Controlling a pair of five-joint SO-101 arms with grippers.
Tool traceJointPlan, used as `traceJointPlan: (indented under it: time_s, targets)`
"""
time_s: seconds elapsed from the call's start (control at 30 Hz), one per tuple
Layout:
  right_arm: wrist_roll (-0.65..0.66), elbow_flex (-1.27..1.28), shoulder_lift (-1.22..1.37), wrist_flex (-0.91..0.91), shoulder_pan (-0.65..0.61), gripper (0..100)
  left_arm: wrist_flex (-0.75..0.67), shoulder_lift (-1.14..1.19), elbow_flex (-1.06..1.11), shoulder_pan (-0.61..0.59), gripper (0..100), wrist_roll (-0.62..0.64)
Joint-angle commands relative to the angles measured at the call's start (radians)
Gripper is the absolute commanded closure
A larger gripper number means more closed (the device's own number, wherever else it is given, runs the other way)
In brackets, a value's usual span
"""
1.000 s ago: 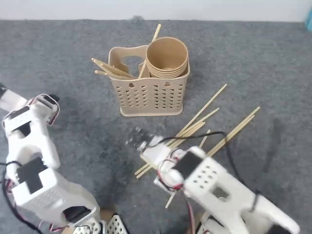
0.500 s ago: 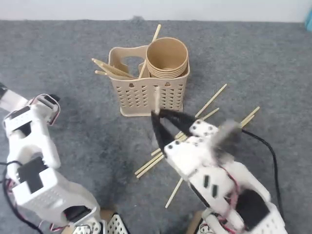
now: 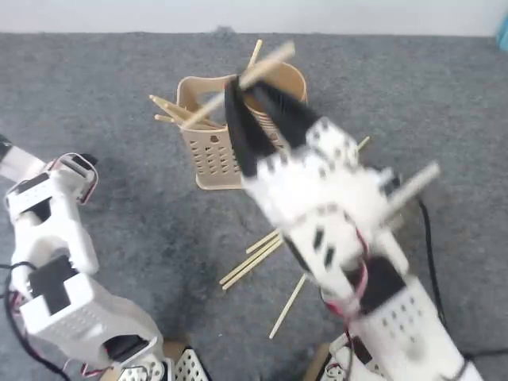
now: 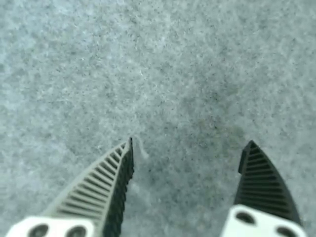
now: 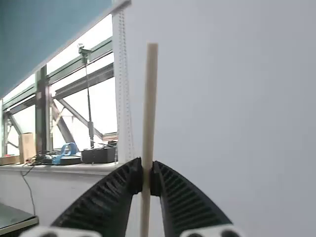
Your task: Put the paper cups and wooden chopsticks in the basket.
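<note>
My right gripper [image 3: 244, 86] is raised high in front of the basket [image 3: 210, 159], shut on one wooden chopstick [image 3: 266, 63] that lies slantwise across its black fingers. In the right wrist view the chopstick [image 5: 149, 98] stands pinched between the tips of the gripper [image 5: 146, 173]. The tan basket holds stacked paper cups [image 3: 295, 78], partly hidden by the arm, and several chopsticks [image 3: 171, 107]. More loose chopsticks [image 3: 252, 260] lie on the grey mat. My left gripper [image 4: 190, 143] is open over bare mat, at the table's left side [image 3: 75, 164].
Grey felt covers the whole table [image 3: 119, 71]. One single chopstick [image 3: 286, 307] lies near the right arm's base. The right arm's white body hides the mat to the right of the basket. A window and wall fill the background of the right wrist view.
The right arm rose from the loose chopsticks on the mat and swung up toward the basket with one chopstick in its gripper. The left arm kept still.
</note>
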Motion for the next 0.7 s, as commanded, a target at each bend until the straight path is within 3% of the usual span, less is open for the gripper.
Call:
traceJointPlan:
  time_s: [0.0,0.3,0.4,0.57,0.67]
  targets:
    - [0.017,-0.187,0.234,-0.033,0.090,99.1,0.003,-0.002,-0.042,0.011,67,0.011]
    - [0.017,-0.222,0.693,-0.186,0.185,98.8,0.000,0.000,-0.044,0.011,67,0.011]
    - [0.017,-0.222,0.736,-0.131,0.183,97.8,0.000,0.000,-0.044,0.011,67,0.011]
    - [0.015,-0.227,0.737,-0.045,0.188,84.3,0.000,0.000,-0.045,0.011,67,0.009]
    - [0.015,-0.226,0.694,-0.008,0.183,82.6,0.000,0.000,-0.045,0.011,67,0.009]
